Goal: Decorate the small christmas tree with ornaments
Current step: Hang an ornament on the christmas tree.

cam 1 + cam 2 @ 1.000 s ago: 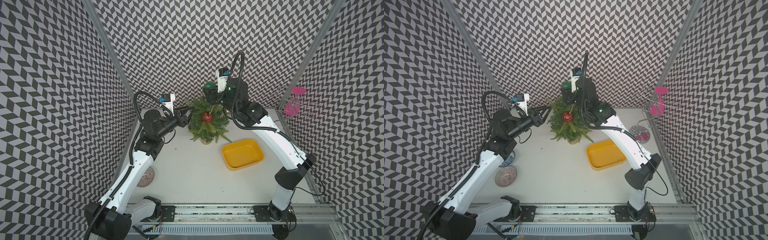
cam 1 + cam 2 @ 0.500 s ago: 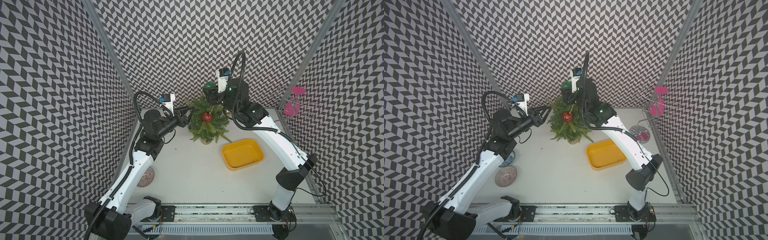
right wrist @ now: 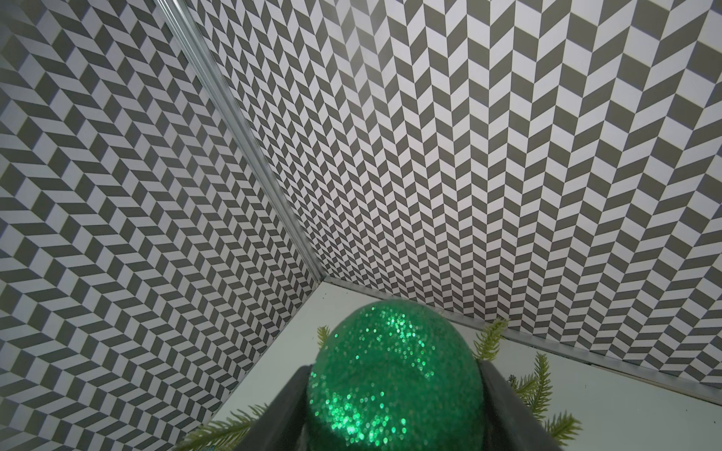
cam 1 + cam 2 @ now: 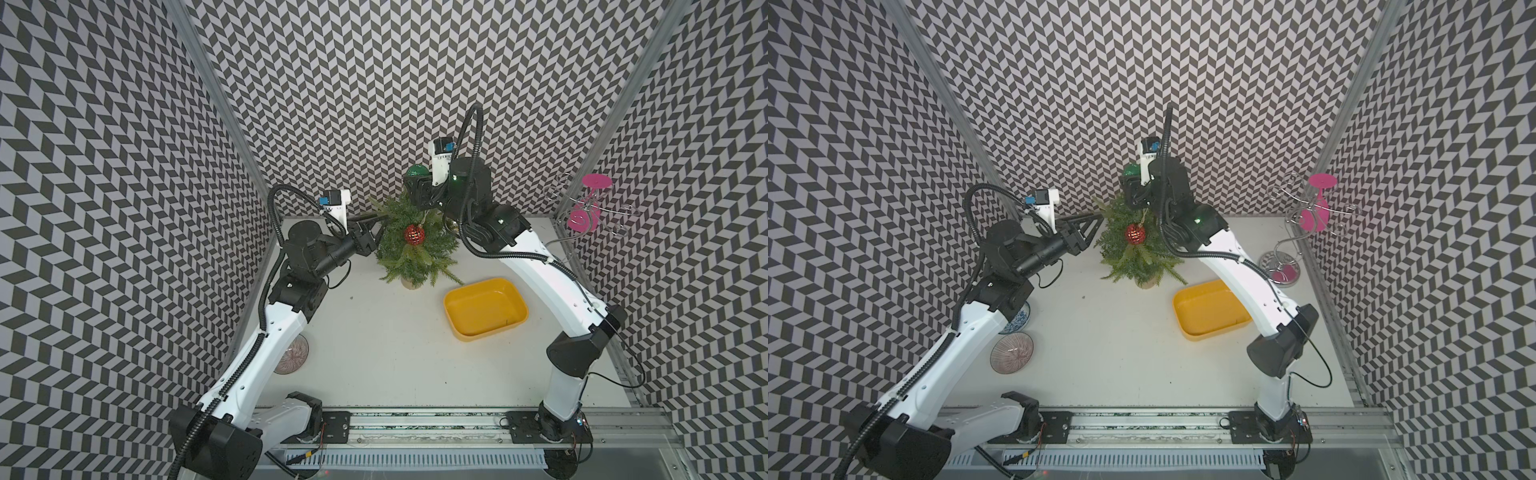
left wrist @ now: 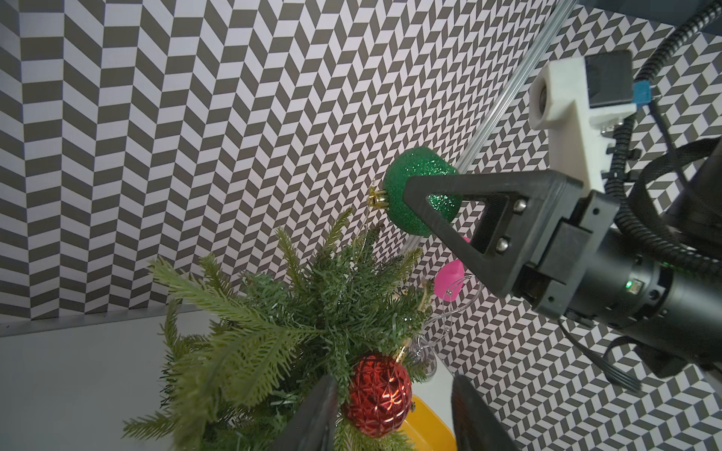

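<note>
Chevron-patterned walls (image 4: 374,83) enclose your white tabletop (image 4: 374,340). In both top views, your right gripper (image 4: 416,180) clamps a green glittery round bauble (image 4: 415,170) above the small green artificial fir tree (image 4: 409,257). Your left gripper (image 4: 1096,222) is at the edge of its foliage.

Left wrist view: those jaws stand apart, and a red patterned bauble (image 5: 377,394) hangs on the tree beyond them.

Right wrist view: both fingers (image 3: 287,410) press the green bauble.

We're in a robotics lab cell — chevron-patterned walls (image 4: 374,83) box in a white table (image 4: 374,340), and at six o'clock a metal rail (image 4: 415,419) anchors both robot arms (image 4: 274,332).
</note>
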{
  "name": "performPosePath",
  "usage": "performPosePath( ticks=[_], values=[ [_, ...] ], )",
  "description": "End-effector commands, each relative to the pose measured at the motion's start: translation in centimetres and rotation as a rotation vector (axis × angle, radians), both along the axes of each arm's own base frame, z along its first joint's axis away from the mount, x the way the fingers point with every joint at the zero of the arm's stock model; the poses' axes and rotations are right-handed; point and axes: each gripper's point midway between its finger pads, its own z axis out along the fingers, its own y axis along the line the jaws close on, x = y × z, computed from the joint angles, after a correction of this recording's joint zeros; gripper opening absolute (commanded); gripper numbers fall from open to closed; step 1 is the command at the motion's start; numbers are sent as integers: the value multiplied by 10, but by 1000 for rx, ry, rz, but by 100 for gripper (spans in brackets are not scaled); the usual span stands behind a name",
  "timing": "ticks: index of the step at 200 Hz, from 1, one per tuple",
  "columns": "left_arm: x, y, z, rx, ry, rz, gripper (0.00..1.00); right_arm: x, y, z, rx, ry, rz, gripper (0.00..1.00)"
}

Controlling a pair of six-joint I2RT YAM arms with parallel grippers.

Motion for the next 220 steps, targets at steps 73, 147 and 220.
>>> performPosePath(
  ticks=[73,147,220],
  values=[
    [-8,5,8,-4,-21,10,50,10,4,8,13,-26,-13,58],
    [-8,6,8,-3,-22,17,49,6,10,8,8,-26,25,58],
    [-8,7,7,-2,-20,20,49,-5,26,7,-15,-30,105,58]
  ],
)
